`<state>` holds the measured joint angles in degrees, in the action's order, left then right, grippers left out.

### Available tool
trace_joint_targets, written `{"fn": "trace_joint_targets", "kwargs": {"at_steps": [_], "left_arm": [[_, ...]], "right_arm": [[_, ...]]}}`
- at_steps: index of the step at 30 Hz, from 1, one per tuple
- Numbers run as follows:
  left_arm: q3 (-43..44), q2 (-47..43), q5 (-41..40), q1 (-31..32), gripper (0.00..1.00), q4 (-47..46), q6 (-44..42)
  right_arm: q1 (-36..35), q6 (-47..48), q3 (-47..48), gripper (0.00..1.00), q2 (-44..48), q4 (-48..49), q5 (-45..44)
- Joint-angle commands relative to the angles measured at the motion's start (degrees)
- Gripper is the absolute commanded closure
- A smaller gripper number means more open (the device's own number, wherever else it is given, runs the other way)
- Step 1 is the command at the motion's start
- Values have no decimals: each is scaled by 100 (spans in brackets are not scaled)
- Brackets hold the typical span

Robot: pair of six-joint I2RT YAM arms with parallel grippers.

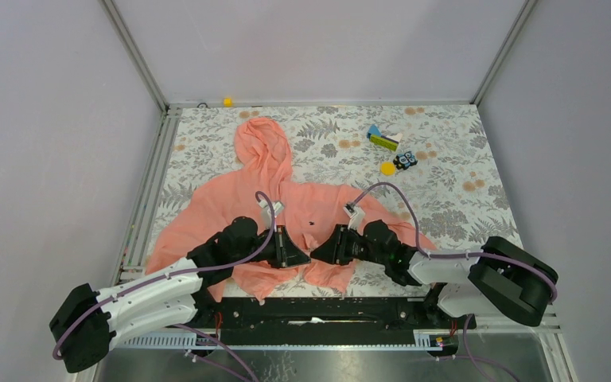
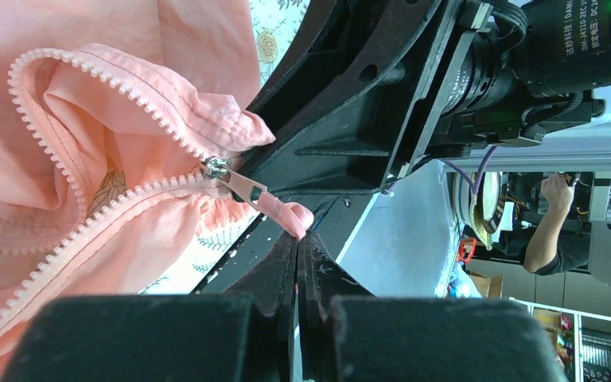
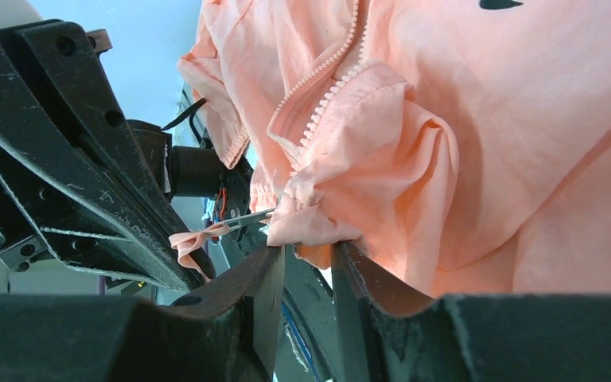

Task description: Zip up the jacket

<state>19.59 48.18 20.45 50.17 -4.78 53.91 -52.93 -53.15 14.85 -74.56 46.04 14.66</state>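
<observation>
While left end effector point(image 2: 297, 237) pinches zipper pull point(image 2: 261, 196) | right end effector point(image 3: 309, 253) straddles jacket point(image 3: 485, 119) at hem

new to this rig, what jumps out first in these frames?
The salmon-pink jacket sprawls across the floral table, hood toward the far edge. At its near hem the left gripper pinches the zipper pull, and the right gripper straddles bunched fabric right beside it. A few small toys sit at the table's far right.

jacket point(image 1: 231, 208) hem: left gripper point(image 1: 305, 259), right gripper point(image 1: 317, 253) crowd together | far-right: toys point(image 1: 383, 142)
</observation>
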Motion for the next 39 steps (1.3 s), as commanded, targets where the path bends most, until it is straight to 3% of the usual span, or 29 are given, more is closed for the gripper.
{"fn": "trace_joint_targets", "kwargs": {"at_steps": [1, 8, 13, 16, 22, 32, 36, 39], "left_arm": [[195, 24, 104, -5, 100, -407, 30], [186, 115, 135, 1, 100, -544, 78], [147, 95, 160, -2, 100, -560, 106], [109, 68, 150, 0, 100, -551, 125], [60, 96, 117, -2, 100, -544, 146], [61, 97, 109, -3, 100, -527, 139], [53, 86, 89, 1, 100, -524, 136], [61, 61, 5, -3, 100, -428, 137]], "right_arm": [[-173, 266, 211, 64, -61, 454, 32], [-525, 773, 342, 72, -164, 242, -468], [-550, 657, 327, 69, -268, 394, -764], [-561, 515, 393, 64, -194, -161, -1308], [-573, 447, 413, 64, -229, -179, -1435], [-699, 583, 187, 60, -676, 1503, -1106], [-701, 492, 252, 67, -929, 1672, -1052], [-703, 383, 194, 87, -962, 1662, -1133]]}}
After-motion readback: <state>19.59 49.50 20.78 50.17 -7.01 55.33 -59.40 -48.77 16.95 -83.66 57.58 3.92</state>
